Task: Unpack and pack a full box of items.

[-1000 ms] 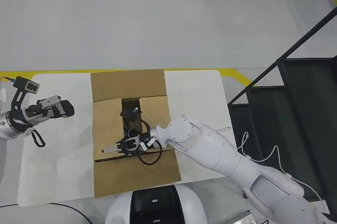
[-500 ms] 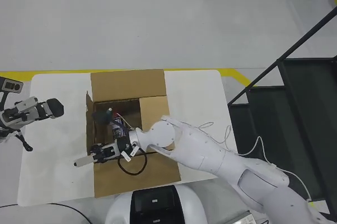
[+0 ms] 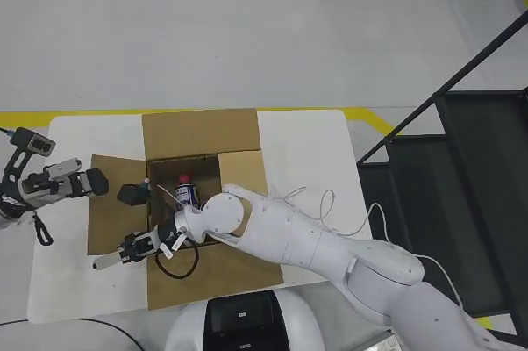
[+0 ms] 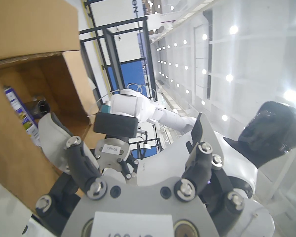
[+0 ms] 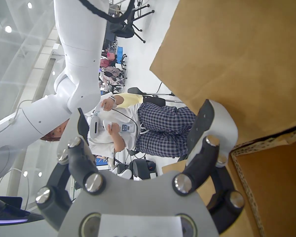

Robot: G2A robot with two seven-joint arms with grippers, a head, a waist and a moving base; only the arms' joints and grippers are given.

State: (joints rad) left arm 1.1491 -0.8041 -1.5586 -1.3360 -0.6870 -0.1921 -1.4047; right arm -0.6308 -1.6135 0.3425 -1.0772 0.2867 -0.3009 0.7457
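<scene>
The cardboard box (image 3: 201, 132) stands mid-table with its left flap (image 3: 113, 206) lying flat on the table (image 3: 308, 158). Inside lies a spray can (image 3: 184, 188) with a red cap and a purple label (image 4: 13, 104), and a dark round item (image 4: 40, 104) is beside it. My right gripper (image 3: 106, 258) is open and empty over the near edge of the left flap. One of its fingers (image 5: 212, 124) rests against the cardboard (image 5: 236, 38). My left gripper (image 3: 93, 182) is open and empty at the flap's outer edge, facing the box opening (image 4: 39, 75).
The far flap and the near flap (image 3: 213, 274) are spread out; the right flap is still folded in over the box. A black metal stair frame (image 3: 474, 132) rises to the right of the table. A yellow floor line (image 3: 374, 116) runs behind it.
My right gripper swept left and swung the left flap from closed, through upright, to flat on the table, exposing the inside. The left gripper shifted slightly near the table's left edge.
</scene>
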